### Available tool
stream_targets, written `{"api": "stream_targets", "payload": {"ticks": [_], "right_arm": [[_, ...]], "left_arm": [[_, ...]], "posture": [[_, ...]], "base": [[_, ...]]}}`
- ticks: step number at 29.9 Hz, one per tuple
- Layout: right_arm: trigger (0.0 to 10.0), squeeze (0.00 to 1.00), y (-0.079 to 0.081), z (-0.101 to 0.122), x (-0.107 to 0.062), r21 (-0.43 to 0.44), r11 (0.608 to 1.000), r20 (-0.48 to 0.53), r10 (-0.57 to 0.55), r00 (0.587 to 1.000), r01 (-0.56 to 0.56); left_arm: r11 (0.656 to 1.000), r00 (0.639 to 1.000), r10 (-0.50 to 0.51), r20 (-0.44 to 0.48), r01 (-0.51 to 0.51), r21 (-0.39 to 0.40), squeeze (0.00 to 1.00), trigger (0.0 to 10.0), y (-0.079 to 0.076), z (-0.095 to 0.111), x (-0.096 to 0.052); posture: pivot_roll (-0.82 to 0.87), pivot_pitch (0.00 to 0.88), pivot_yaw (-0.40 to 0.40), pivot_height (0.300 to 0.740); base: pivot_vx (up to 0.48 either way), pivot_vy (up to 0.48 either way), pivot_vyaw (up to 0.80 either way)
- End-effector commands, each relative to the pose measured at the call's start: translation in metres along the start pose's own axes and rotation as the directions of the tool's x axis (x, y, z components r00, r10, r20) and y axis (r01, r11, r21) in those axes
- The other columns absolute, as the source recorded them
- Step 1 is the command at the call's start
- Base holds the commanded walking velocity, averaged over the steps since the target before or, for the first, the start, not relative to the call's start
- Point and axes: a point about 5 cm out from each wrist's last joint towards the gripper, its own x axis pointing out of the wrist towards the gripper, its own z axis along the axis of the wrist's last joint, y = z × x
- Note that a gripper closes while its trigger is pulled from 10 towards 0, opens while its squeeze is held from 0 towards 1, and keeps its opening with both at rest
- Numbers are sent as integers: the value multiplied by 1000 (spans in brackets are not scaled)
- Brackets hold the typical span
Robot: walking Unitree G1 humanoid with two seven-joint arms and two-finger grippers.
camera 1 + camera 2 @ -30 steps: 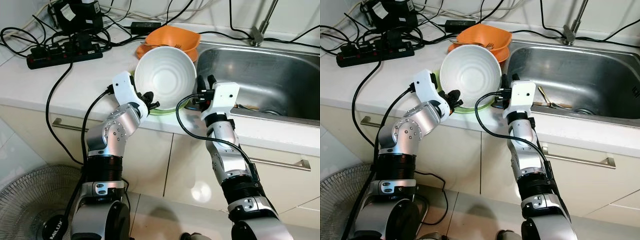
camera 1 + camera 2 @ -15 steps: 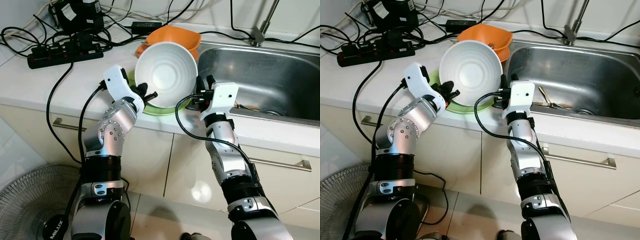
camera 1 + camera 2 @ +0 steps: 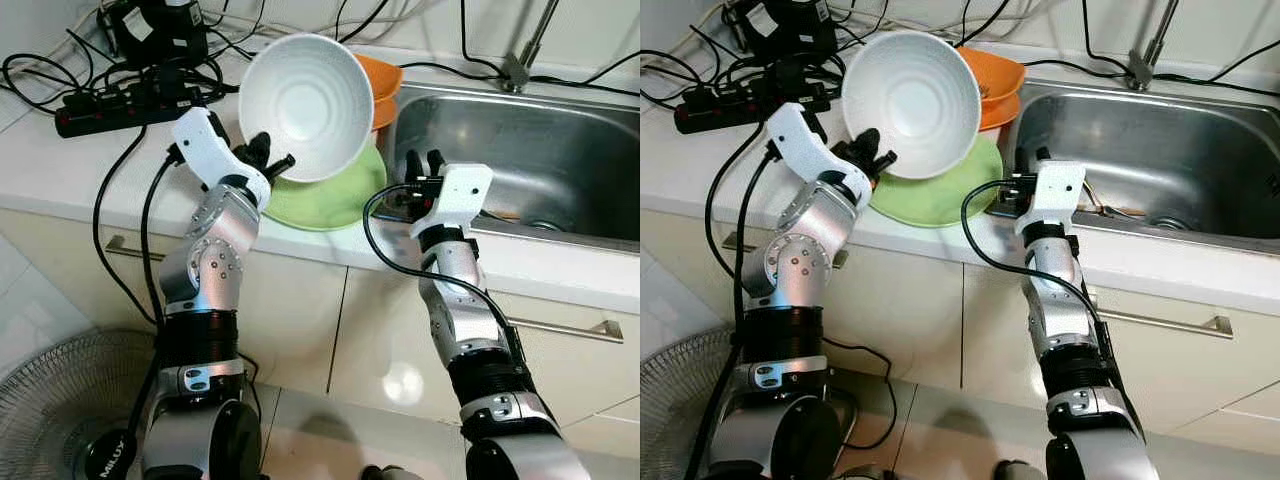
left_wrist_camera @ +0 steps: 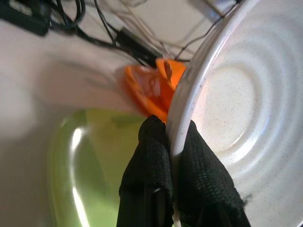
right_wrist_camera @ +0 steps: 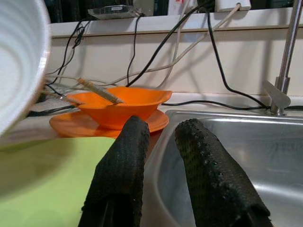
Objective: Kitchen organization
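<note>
We are looking at a home kitchen: a pale countertop (image 3: 60, 160) runs above cream cabinet fronts with metal bar handles (image 3: 565, 326), and a stainless steel sink (image 3: 520, 160) with a tap (image 3: 525, 50) is set into it. Crockery sits beside the basin, namely an orange bowl (image 5: 118, 106) on an orange plate (image 5: 71, 125) and a green plate (image 3: 325, 200). A black power strip (image 3: 125, 105) with tangled cables lies on the counter, and a floor fan (image 3: 60, 400) stands on the tiled floor below.

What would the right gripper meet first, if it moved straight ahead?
Probably the orange bowl on its orange plate. The right gripper, empty, points over the steel sink's rim; depth is unclear.
</note>
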Motion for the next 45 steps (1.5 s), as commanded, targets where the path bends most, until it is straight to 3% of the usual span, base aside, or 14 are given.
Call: {"api": "stream_targets", "payload": {"ticks": [1,2,3,4,7,11,12,13,14,20,21,32,45], "right_arm": [[10000,0,-6,8,6,24,1000,15,-14,1000,14],[10000,0,-16,16,12,61,998,24,-35,999,34],[10000,0,-16,16,12,61,998,24,-35,999,34],[10000,0,-21,21,18,121,993,15,0,1000,-2],[10000,0,-21,24,21,148,988,16,35,999,-37],[10000,0,-23,32,23,118,988,36,97,995,-101],[10000,55,-23,33,24,115,987,40,107,993,-111],[10000,341,-23,35,24,117,986,44,113,993,-117],[10000,1000,-23,36,24,119,985,49,120,992,-125],[10000,996,-21,35,24,130,979,41,151,988,-155],[10000,0,-19,36,24,129,977,38,167,985,-171],[10000,0,-5,37,22,180,924,24,338,941,-337],[10000,0,6,32,13,224,889,4,409,912,-400]], "left_arm": [[998,995,-57,79,54,32,0,0,-13,15,-1],[994,994,-68,87,60,86,0,3216,-11,17,-2],[994,994,-68,87,60,86,0,3216,-11,17,-2],[993,993,-70,92,60,104,0,10000,-10,16,-3],[993,993,-70,99,59,105,0,10000,-9,15,-4],[991,991,-75,113,61,119,0,10000,-8,14,-8],[991,990,-76,115,62,121,0,10000,-7,14,-9],[990,990,-78,118,63,126,0,10000,-7,14,-9],[988,989,-81,121,64,139,0,10000,-6,14,-10],[980,986,-100,130,75,185,0,10000,-5,17,-11],[974,985,-108,131,78,214,0,10000,-5,17,-11],[954,981,-146,129,105,279,0,10000,-2,13,-17],[946,973,-194,126,151,286,0,10000,-9,11,-18]], "posture": [[14,39,19,732],[13,41,19,732],[13,41,19,732],[8,44,18,732],[8,44,18,732],[7,49,16,732],[6,50,16,732],[6,50,16,732],[7,50,16,732],[10,44,16,732],[10,44,16,732],[4,5,19,732],[0,9,27,732]], "base": [[0,0,0],[0,0,0],[0,0,0],[0,0,0],[0,0,0],[0,0,0],[0,0,0],[0,0,0],[0,0,0],[0,0,0],[0,0,0],[0,0,0],[0,0,0]]}}
